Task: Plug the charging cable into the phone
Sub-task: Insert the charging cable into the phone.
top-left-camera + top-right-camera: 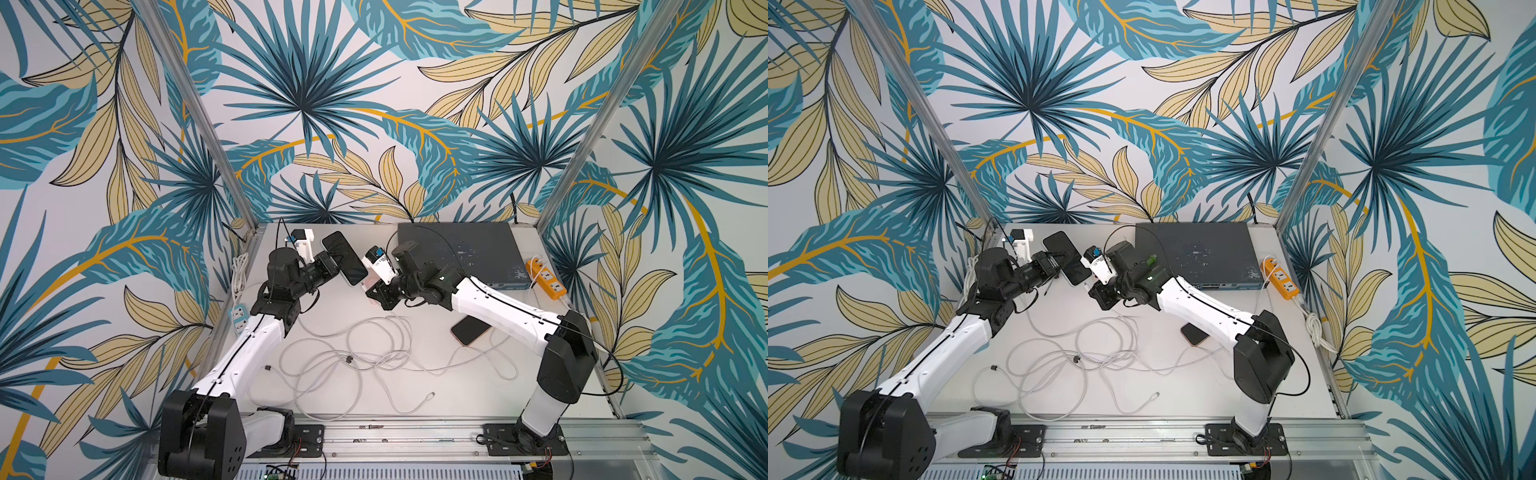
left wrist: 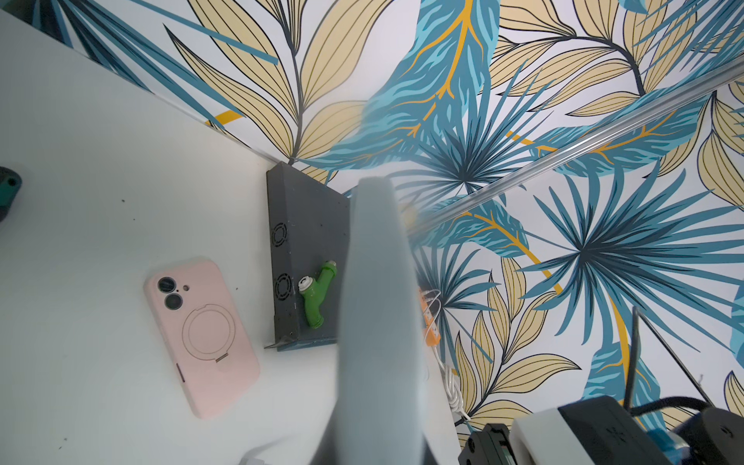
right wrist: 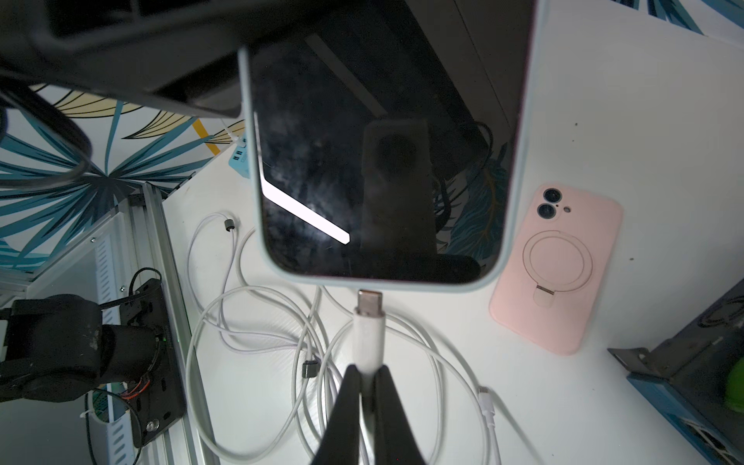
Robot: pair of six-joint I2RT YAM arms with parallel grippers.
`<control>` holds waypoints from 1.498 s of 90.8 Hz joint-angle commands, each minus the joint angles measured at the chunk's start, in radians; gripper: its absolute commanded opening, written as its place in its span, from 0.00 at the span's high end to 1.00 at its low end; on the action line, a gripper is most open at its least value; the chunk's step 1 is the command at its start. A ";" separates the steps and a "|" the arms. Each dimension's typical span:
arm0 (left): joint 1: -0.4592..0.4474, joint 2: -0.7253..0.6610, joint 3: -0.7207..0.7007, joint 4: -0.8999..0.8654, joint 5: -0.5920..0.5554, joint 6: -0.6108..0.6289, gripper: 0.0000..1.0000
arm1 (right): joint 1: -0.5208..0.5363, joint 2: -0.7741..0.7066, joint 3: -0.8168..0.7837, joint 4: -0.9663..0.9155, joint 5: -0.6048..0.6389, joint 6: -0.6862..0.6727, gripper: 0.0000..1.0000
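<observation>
**Mia:** Where is the dark-screened phone in the pale blue case (image 3: 362,161)?

**Tom:** Up off the white table (image 1: 469,399). The left gripper (image 1: 1059,261) is squeezed tight on its sides.

**Mia:** And the white charging plug with the silver tip (image 3: 368,318)?

**Tom:** The right gripper (image 3: 366,372) pinches it tight at its back end.

**Mia:** Which way do they point?

**Tom:** The phone's long way runs straight away from the plug, with its short bottom edge facing it. The plug is long the same way, with its tip right at the middle of that edge. Most of the silver shows, so I think it is not pushed in.

**Mia:** What could go wrong?

**Tom:** If the plug leans, the tip may hit the case rim and slide off. A hard push could make the phone slip in the left grip. The messy white cable loops (image 1: 349,359) on the table could tug the plug sideways too.
</observation>
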 commanded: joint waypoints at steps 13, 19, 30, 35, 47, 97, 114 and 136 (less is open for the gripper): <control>0.002 -0.013 0.021 0.074 0.014 0.005 1.00 | 0.008 0.017 0.019 -0.013 0.005 0.002 1.00; 0.002 -0.013 0.019 0.077 0.016 0.004 1.00 | 0.007 0.020 0.021 -0.013 0.005 0.001 1.00; 0.002 -0.014 0.016 0.081 0.023 0.002 1.00 | 0.006 0.019 0.026 -0.011 0.010 0.001 1.00; 0.002 -0.018 0.011 0.083 0.025 0.002 1.00 | 0.006 0.020 0.030 -0.012 0.014 -0.001 1.00; 0.002 -0.022 0.003 0.083 0.026 0.002 1.00 | 0.006 0.027 0.042 -0.022 0.020 -0.007 1.00; 0.002 -0.032 -0.037 0.078 0.034 0.017 1.00 | 0.004 0.015 0.052 0.007 0.043 0.017 1.00; -0.002 -0.034 -0.053 0.094 0.032 0.002 1.00 | 0.003 0.024 0.059 0.007 0.034 0.021 1.00; -0.017 -0.024 -0.051 0.112 0.028 -0.012 1.00 | 0.000 0.046 0.081 0.004 0.023 0.025 1.00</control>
